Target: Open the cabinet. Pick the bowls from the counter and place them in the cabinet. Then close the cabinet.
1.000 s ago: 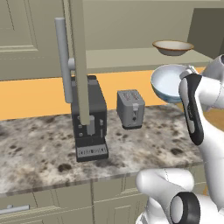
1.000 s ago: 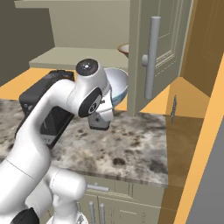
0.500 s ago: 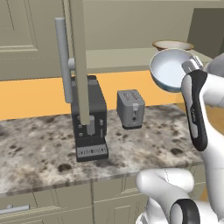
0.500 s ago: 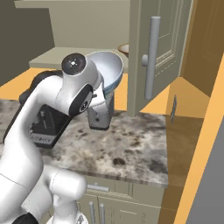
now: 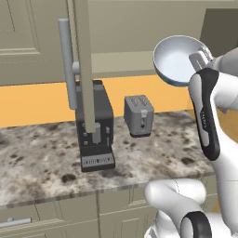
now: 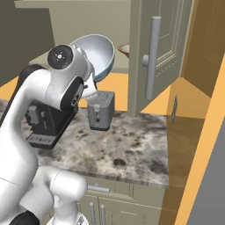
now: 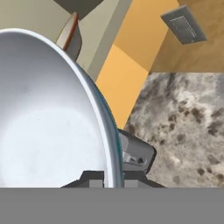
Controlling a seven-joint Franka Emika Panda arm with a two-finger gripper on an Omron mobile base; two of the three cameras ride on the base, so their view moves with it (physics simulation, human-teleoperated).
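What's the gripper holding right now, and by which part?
The gripper is shut on the white and pale-blue bowl, pinching it by the rim, one finger inside and one outside, with the bowl lifted off the counter.

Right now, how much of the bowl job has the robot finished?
Done: the cabinet door stands open, and the tan bowl already sits on the shelf inside. In hand: the gripper is shut on the rim of the white bowl, held tilted up high near the shelf, above the counter. Left: set this bowl inside, let go, then close the cabinet.
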